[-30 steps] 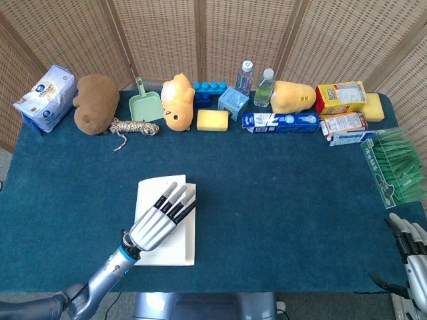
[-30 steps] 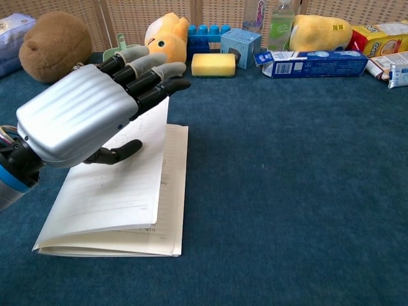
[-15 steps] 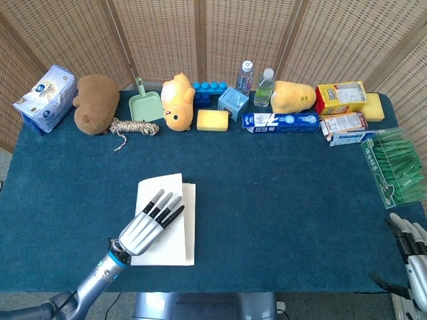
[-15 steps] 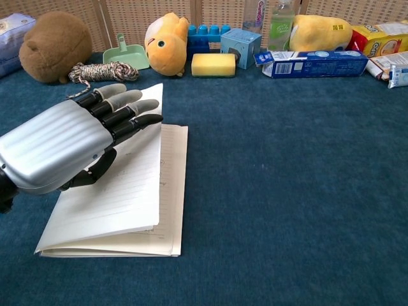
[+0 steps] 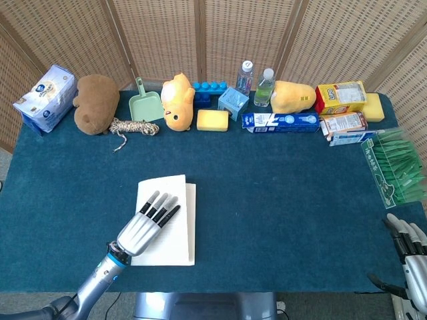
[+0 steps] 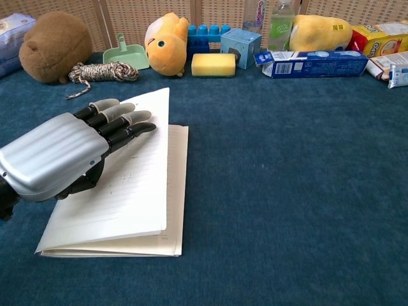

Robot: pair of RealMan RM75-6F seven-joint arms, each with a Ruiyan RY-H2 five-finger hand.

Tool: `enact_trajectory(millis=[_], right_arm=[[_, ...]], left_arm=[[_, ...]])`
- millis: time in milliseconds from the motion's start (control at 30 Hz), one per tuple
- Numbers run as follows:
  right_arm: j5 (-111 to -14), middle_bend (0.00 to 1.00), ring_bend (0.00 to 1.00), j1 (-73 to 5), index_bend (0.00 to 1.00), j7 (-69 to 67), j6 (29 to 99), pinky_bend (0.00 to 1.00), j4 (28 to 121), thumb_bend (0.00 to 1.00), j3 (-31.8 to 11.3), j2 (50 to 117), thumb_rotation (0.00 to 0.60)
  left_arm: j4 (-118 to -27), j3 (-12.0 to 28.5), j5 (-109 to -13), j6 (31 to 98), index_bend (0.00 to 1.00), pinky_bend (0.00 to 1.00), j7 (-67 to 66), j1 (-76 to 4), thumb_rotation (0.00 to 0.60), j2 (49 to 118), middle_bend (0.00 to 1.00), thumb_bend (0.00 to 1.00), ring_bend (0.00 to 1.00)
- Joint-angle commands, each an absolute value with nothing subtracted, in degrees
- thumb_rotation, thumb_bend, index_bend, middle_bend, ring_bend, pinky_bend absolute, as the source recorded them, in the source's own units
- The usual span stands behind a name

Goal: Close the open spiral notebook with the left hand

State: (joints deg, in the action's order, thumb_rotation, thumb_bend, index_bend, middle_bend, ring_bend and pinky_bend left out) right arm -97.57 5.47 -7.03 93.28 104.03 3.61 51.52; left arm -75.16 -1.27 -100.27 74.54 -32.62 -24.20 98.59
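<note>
Fingers of the left hand lie stretched out and slightly apart, flat over the top page of the spiral notebook; they grasp nothing, and whether the palm truly presses the paper is hard to judge from either view. That notebook, folded over with its white lined pages showing and the top leaf raised a little above the stack, lies on the blue table toward the front left, and serves as the landmark for the rest.

Far behind it and to its left sits a pack of tissues, then a brown plush toy. A coil of rope lies behind the notebook, just in front of a green dustpan. Right of the dustpan, still behind the notebook, stands a yellow plush toy, with blue building blocks and a yellow sponge beside it. Further to the notebook's right along the back come a light blue box, two bottles, another yellow plush and a long blue carton. Beyond those are yellow snack boxes and, near the table's right edge, a green packet.

Well apart from the notebook, at the front right corner, the right hand is only partly in frame, with its fingers apart and nothing in them.
</note>
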Motion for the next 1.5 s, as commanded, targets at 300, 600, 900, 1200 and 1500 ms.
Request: enact_trajectory(millis=[300, 600, 900, 1200, 1500], right_arm=[[-97.89, 0.00, 0.00, 5.43, 0.00, -6.74, 93.16, 0.00, 104.18, 0.00, 3.79, 51.59, 0.600], [-97.87, 0.00, 0.00, 5.34, 0.00, -6.10, 92.93, 0.00, 104.25, 0.00, 3.80, 51.78, 0.600], [-97.97, 0.00, 0.00, 5.27, 0.00, -5.41, 92.75, 0.00, 104.27, 0.00, 3.85, 52.06, 0.600], [-97.94, 0.00, 0.00, 5.19, 0.00, -5.81, 92.80, 0.00, 104.13, 0.00, 3.79, 51.95, 0.600], [-98.17, 0.00, 0.00, 5.29, 0.00, -6.00, 92.99, 0.00, 104.20, 0.00, 3.94, 51.85, 0.600]], left_arm=[[-93.64, 0.78, -89.84, 67.24, 0.00, 0.03, -44.82, -23.76, 0.600, 86.79, 0.00, 0.30, 0.00], [-100.53, 1.46, -82.78, 64.67, 0.00, 0.03, -48.53, -24.04, 0.600, 80.55, 0.00, 0.30, 0.00], [-98.19, 0.89, -84.92, 65.54, 0.00, 0.03, -45.75, -24.69, 0.600, 81.93, 0.00, 0.30, 0.00], [-98.71, -0.68, -83.28, 62.58, 0.00, 0.03, -48.38, -25.87, 0.600, 83.50, 0.00, 0.30, 0.00], [-99.80, -2.46, -81.87, 60.84, 0.00, 0.04, -50.95, -26.48, 0.600, 82.90, 0.00, 0.30, 0.00]])
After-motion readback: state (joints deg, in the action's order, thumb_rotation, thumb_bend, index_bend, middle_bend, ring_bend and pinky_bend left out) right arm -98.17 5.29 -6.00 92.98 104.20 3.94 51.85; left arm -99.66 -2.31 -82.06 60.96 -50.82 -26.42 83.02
